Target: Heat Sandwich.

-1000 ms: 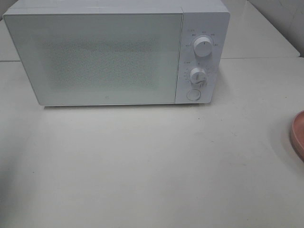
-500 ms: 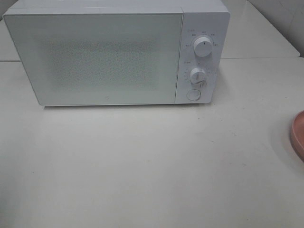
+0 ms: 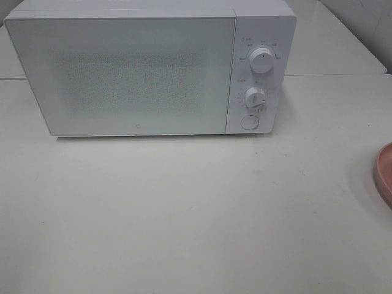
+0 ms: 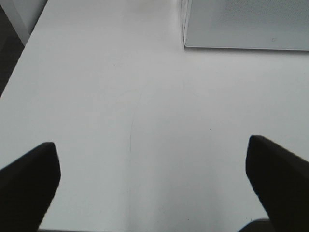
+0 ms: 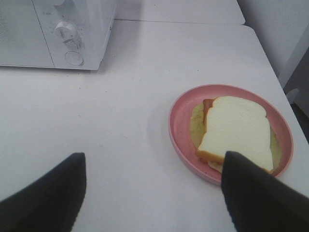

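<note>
- High view: microwave (image 3: 150, 67) sits at the back edge of the table (image 3: 184, 214), door shut, two knobs (image 3: 262, 62) and a round button (image 3: 249, 122) on its right panel.
- High view: only a sliver of the pink plate (image 3: 385, 174) shows at the table's right edge. Sandwich is out of frame here. Neither of my arms shows.
- Left wrist view: my left claw (image 4: 154, 186) hangs above bare table, both fingers (image 4: 29, 186) spread wide, nothing between them.
- Left wrist view: a lower corner of the microwave (image 4: 244, 24) is ahead of the claw, well apart from it.
- Right wrist view: my right claw (image 5: 154, 195) is open wide, nothing gripped, fingers (image 5: 48, 198) over the table.
- Right wrist view: the sandwich (image 5: 236, 130) lies flat on the plate (image 5: 181, 130), white bread up, tan crust on the edge, pale green filling sticking out around it.
- Right wrist view: one dark finger (image 5: 258, 198) overlaps the near rim of the plate and a corner of the sandwich in the picture; can't tell if it touches either.
- Right wrist view: plate sits near the table's right edge, well apart from the microwave (image 5: 53, 31), whose knob (image 5: 65, 30) and button (image 5: 74, 58) face this side.
</note>
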Available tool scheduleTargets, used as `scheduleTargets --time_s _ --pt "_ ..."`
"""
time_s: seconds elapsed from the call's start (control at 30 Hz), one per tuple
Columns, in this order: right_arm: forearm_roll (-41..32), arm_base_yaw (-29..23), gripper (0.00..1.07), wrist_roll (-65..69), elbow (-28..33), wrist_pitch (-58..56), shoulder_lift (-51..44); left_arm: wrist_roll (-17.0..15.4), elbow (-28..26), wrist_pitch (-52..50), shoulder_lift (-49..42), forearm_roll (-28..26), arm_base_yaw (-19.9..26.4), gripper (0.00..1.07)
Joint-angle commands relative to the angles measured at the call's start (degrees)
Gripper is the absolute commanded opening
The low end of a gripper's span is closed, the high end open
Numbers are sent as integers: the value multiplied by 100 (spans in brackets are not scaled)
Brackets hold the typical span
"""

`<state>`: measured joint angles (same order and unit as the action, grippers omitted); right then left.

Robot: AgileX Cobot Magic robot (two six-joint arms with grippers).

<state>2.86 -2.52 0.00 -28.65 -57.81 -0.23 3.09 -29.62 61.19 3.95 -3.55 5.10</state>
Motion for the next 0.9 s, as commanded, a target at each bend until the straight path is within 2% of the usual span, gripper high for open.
scheduleTargets --time_s 0.03,0.13,0.9 --pt "-11 46 75 -40 11 69 -143 -34 6 0 -298 29 17 100" --pt "-11 46 75 -40 11 69 -143 -34 6 0 -590 23 17 100" --pt "-11 46 75 -40 11 69 -143 -34 6 0 -567 17 17 100"
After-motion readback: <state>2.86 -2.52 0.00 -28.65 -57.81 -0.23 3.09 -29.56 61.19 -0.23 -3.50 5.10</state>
